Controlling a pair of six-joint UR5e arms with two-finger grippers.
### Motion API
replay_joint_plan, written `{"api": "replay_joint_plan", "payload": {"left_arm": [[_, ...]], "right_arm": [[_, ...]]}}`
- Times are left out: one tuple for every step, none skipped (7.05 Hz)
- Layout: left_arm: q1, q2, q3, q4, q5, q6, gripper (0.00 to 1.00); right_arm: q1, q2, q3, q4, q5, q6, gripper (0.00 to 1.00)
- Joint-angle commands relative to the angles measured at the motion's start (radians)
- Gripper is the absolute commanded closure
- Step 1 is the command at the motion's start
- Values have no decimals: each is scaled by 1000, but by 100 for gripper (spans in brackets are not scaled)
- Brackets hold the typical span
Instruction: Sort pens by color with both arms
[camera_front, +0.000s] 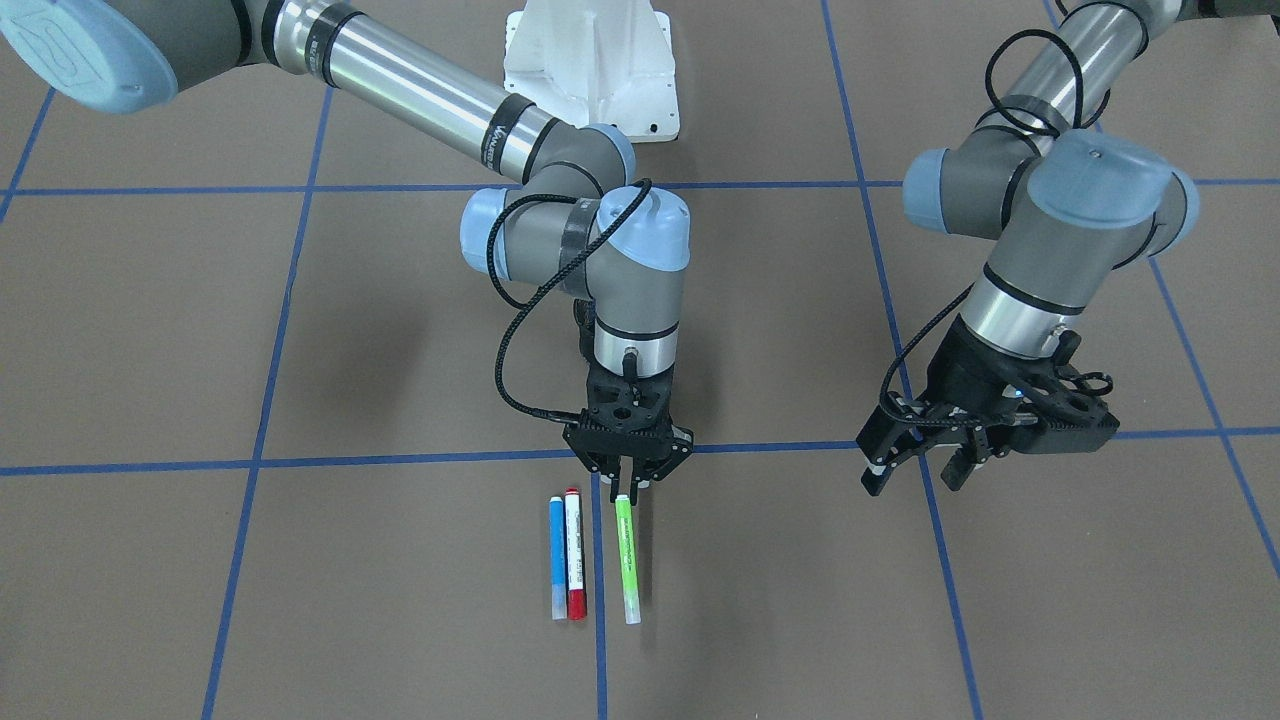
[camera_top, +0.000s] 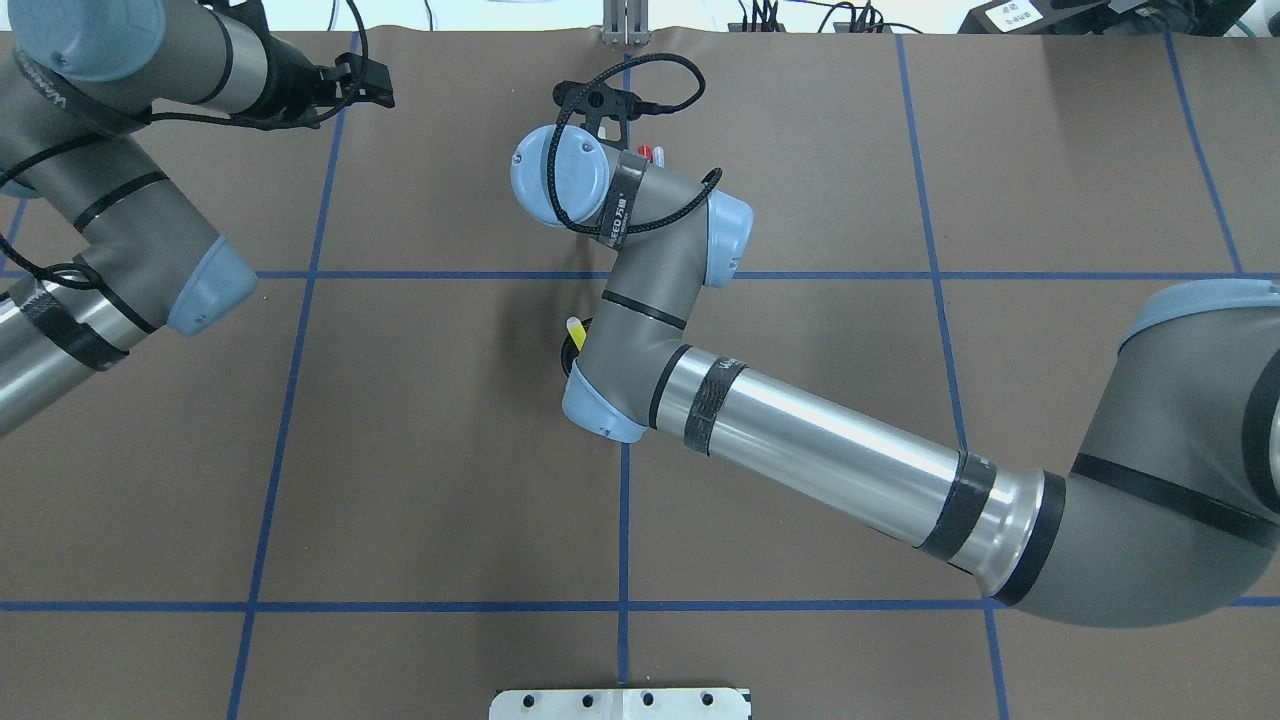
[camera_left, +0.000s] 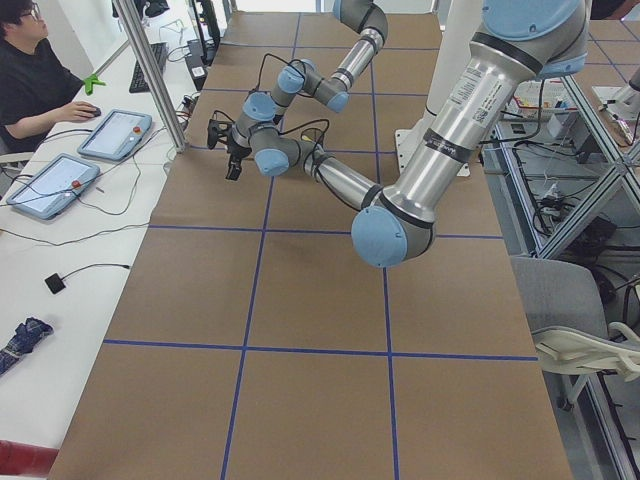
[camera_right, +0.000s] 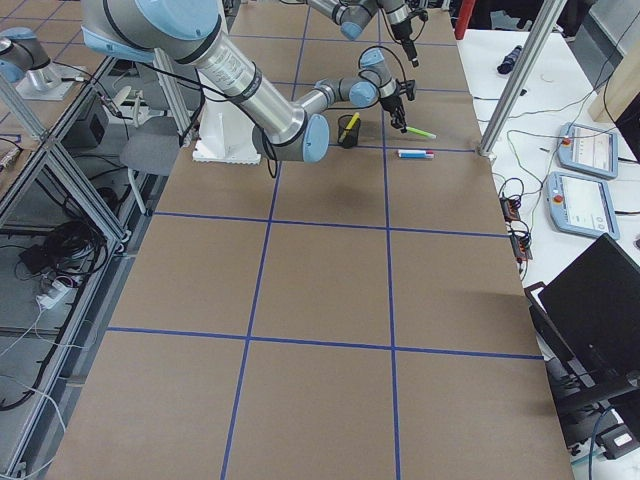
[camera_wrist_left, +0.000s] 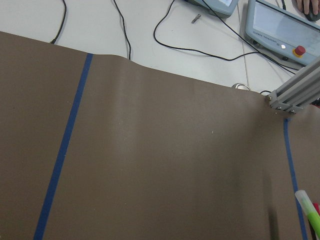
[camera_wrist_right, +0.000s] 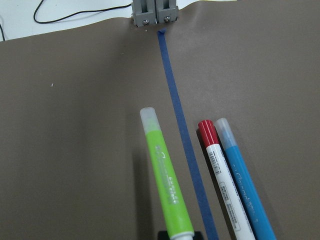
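right gripper (camera_front: 625, 485) fingers are narrowed on the end of the green pen (camera_front: 626, 560), just beside the red-capped pen (camera_front: 574, 555). light, stiff, slick barrel: an end pinch may swivel, mid-barrel seems steadier. left gripper (camera_front: 915, 478) fingers are wide and empty.

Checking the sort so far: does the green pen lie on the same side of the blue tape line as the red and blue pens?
No, the tape line runs between the green pen and the red-capped pen.
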Motion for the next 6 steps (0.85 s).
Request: {"api": "replay_joint_plan", "payload": {"left_arm": [[1, 0, 24, -24, 2, 1, 0], [1, 0, 47, -50, 3, 1, 0], [1, -2, 50, -56, 3, 0, 0], [1, -2, 50, -58, 3, -2, 0], [1, -5, 46, -58, 3, -2, 0], [1, -11, 41, -56, 2, -3, 0]], "right_arm": [[-2, -1, -20, 16, -37, -2, 100], [-4, -1, -24, 16, -43, -3, 100], [-4, -1, -24, 16, -40, -11, 60], [-2, -1, -17, 16, -37, -56, 1], [4, -6, 6, 16, -28, -92, 1], [33, -12, 47, 11, 51, -103, 1]]}}
